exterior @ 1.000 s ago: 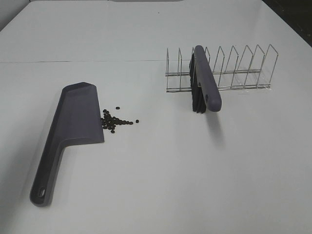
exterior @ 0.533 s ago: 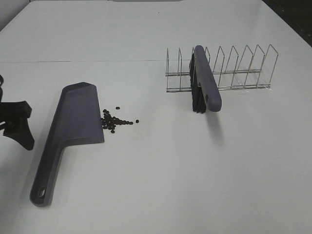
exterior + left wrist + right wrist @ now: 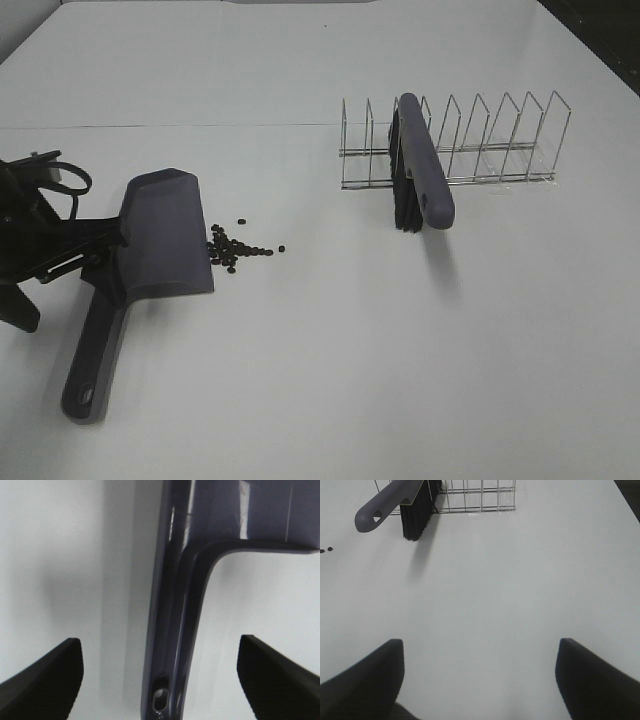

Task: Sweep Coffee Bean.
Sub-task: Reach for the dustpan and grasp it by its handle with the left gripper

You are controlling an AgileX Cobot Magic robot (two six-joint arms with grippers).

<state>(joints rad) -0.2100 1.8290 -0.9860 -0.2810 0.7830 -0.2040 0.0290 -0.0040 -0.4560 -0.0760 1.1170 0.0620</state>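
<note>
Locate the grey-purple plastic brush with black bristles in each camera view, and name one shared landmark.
Exterior high: grey-purple plastic brush with black bristles, right of centre, in the silver wire rack.
Left wrist: not in it.
Right wrist: the brush far off, poking from that rack.
Shared landmark: the rack, in both those views.

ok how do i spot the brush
On the white table, find the wire rack on the right. The brush stands in one of its left slots. Unlike the flat dustpan, it has black bristles under its grey-purple handle.

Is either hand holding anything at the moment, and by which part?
Nothing is held: left hand open astride the dustpan handle, right hand open too.
</note>
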